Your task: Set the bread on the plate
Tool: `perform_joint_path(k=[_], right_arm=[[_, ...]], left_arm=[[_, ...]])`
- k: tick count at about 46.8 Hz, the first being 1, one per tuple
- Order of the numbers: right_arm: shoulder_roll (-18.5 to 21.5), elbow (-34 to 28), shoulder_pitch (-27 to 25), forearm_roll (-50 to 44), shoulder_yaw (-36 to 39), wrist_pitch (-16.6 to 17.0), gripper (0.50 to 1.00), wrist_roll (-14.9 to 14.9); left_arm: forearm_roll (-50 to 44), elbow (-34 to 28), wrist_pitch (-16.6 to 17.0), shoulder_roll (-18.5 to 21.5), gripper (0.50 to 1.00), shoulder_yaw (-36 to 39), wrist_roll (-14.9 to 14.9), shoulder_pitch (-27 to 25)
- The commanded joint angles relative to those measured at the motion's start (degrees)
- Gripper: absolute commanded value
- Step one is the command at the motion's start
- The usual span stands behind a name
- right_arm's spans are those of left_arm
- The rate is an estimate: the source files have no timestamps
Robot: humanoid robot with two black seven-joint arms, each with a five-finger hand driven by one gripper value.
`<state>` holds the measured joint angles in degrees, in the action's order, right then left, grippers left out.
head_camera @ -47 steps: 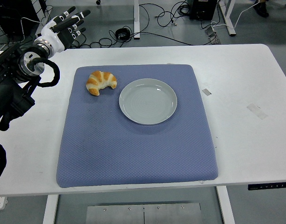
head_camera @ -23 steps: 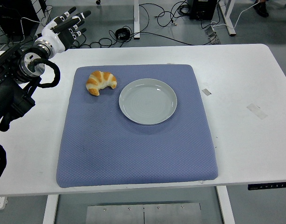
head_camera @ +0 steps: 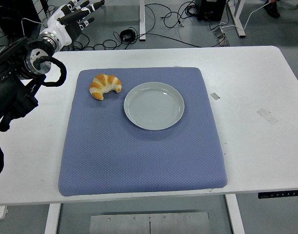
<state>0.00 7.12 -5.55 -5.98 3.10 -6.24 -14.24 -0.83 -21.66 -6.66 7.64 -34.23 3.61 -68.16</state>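
Note:
A golden croissant [head_camera: 104, 86] lies on the blue mat [head_camera: 139, 146], just left of the pale grey plate [head_camera: 154, 105], which holds nothing. My left hand [head_camera: 76, 15] hovers past the table's far left corner, well up and left of the croissant, fingers spread and holding nothing. Its black arm runs down the picture's left edge. The right arm does not show.
The mat covers the middle of the white table [head_camera: 251, 87]. Two bits of tape [head_camera: 215, 96] lie on the table to the right of the mat. Cables [head_camera: 163, 19] and desk legs cover the floor beyond the far edge.
My left hand has risen and shifted to the right, further toward the picture's top. The croissant and plate have stayed put.

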Motion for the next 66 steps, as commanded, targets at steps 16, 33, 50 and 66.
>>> perform_joint_path(k=[16, 33, 50, 66], right_arm=[[0.0, 0.0, 0.01, 0.0, -0.02, 0.0, 1.0, 0.0], [0.0, 0.0, 0.01, 0.0, -0.02, 0.0, 1.0, 0.0], [0.0, 0.0, 0.01, 0.0, -0.02, 0.0, 1.0, 0.0], [0.0, 0.0, 0.01, 0.0, -0.02, 0.0, 1.0, 0.0]], left_arm=[[1.27, -1.54, 0.16, 0.18, 0.98, 6.09, -0.01, -1.62], [16.47, -2.16, -0.2, 3.08, 0.968, 17.0, -0.1, -4.79], [31.76, -14.27, 0.33, 8.35, 0.936, 28.07, -2.82, -8.65], [44.6, -20.87, 0.68, 11.08, 0.936, 37.3, -4.32, -11.64]])
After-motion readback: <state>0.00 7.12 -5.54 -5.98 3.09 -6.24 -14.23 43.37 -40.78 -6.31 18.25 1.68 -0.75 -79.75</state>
